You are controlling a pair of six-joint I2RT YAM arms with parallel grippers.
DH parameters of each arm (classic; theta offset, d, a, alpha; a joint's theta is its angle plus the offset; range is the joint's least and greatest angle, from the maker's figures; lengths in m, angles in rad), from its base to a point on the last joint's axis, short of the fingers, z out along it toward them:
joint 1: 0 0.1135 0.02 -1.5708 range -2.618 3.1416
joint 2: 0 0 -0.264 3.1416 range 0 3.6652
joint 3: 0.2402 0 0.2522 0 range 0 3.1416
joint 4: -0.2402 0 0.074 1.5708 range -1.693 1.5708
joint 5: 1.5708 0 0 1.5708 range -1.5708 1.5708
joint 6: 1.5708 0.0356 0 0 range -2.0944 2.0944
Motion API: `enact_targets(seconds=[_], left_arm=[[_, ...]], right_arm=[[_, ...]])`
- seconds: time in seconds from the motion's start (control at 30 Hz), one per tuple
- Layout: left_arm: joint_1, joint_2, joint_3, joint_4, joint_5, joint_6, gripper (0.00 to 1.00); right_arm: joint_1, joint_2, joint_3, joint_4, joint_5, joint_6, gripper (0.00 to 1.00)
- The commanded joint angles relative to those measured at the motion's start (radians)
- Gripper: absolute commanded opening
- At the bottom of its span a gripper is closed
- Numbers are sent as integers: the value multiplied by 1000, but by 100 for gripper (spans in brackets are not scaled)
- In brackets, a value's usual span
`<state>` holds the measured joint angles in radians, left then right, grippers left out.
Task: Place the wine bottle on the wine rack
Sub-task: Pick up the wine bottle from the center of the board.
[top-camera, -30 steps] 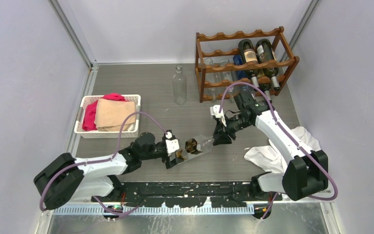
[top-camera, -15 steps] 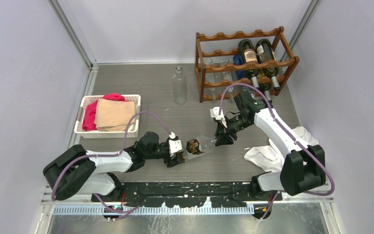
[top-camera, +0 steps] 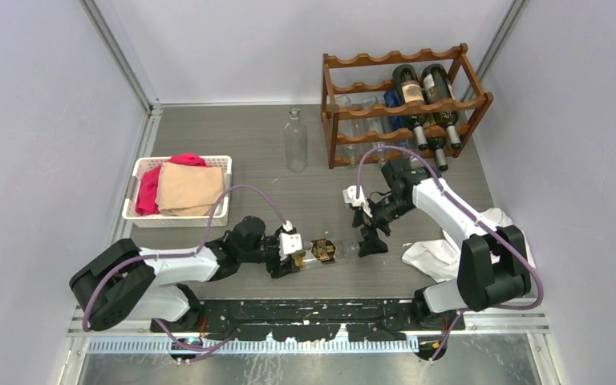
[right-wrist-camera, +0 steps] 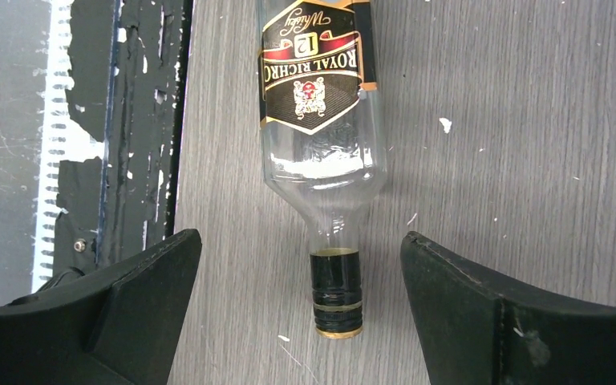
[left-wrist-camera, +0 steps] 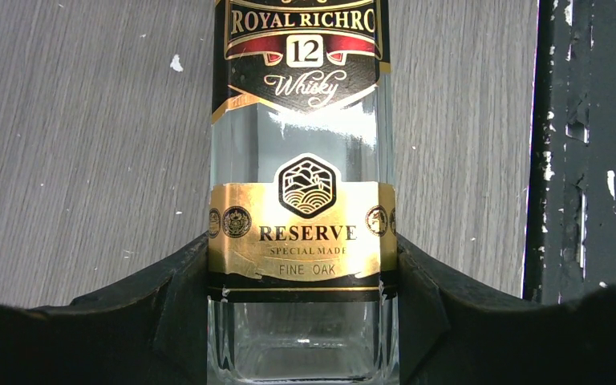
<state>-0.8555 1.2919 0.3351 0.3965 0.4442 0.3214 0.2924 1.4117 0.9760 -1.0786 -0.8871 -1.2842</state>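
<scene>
Top external view: finds the wine bottle lying on its side low over the table, near the front edge and well apart from the wine rack at the back right. Cannot tell whether resting on the top or held just off it.

Left wrist view: pinched at the base end by the left gripper, both black fingers pressed against the glass beside the gold label.

Right wrist view: framed by the right gripper, fingers spread wide and touching nothing, with the capped neck pointing in between them.

Looks like a regrasp step: left side holding, right side free, rack placement not yet done. Probably calls next for lifting clear, carrying far across to the rack, lining up with an empty scallop near the two dark bottles and sliding in level. Smooth glass, so needs a firm hold.

Grey wood-grain top, scuffed and flecked white, with a chipped black strip along the near edge. Plain pale walls on three sides. Also holds a clear bottle upright left of the rack, a white basket of folded cloths, and a white rag.
</scene>
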Motion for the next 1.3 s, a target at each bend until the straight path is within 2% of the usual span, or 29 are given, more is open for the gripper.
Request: enact_targets(seconds=[0.0,0.2,0.43,0.53,0.77,1.0,1.27], left_arm=[[1,-44,68,64,-8,22,0],[5,-36,77,60,-2,20,0],[11,-3,87,78,25,23,0],[11,11,93,79,32,26,0],[12,24,97,79,41,32,0],[11,35,95,73,33,42,0],[12,30,76,76,28,43,0]], right_arm=[[4,-35,-36,59,-43,-27,100],[27,-73,-132,173,-19,-102,100],[77,-103,-223,442,47,58,100],[116,-92,-245,504,71,94,100],[176,-59,-233,500,132,68,100],[177,-10,-212,419,232,-35,100],[169,18,-185,369,291,-61,97]])
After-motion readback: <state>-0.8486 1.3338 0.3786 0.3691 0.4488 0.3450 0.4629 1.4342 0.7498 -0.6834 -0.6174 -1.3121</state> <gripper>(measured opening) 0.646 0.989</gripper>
